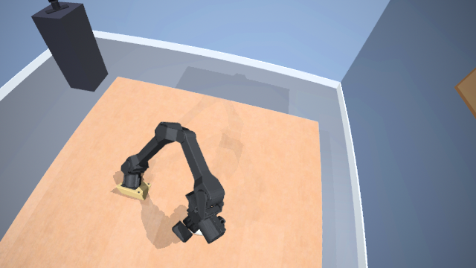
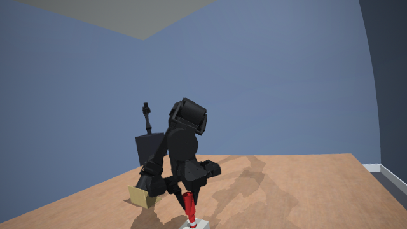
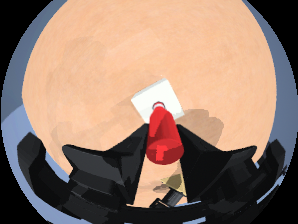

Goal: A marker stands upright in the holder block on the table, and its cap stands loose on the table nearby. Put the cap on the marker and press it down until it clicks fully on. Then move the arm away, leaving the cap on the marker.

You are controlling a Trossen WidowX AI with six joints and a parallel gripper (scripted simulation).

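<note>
My gripper (image 1: 196, 228) (image 2: 188, 198) (image 3: 161, 127) is shut on the red cap (image 2: 187, 202) (image 3: 164, 139) and holds it upright, pointing down. The cap is right over the red marker (image 2: 192, 220) (image 3: 160, 104), which stands in the white holder block (image 2: 202, 224) (image 3: 148, 102) near the table's front. In the exterior view the cap's lower end meets the marker's top; I cannot tell how far it is pushed on. In the top view the gripper hides the marker, and only a white sliver of the block (image 1: 197, 233) shows.
The arm's tan base mount (image 1: 134, 190) (image 2: 139, 197) sits to the left of the holder. A tall dark pillar (image 1: 71, 48) (image 2: 147, 147) with a thin jointed arm on top stands off the table's far left corner. A white-edged wall (image 1: 349, 156) runs along the right.
</note>
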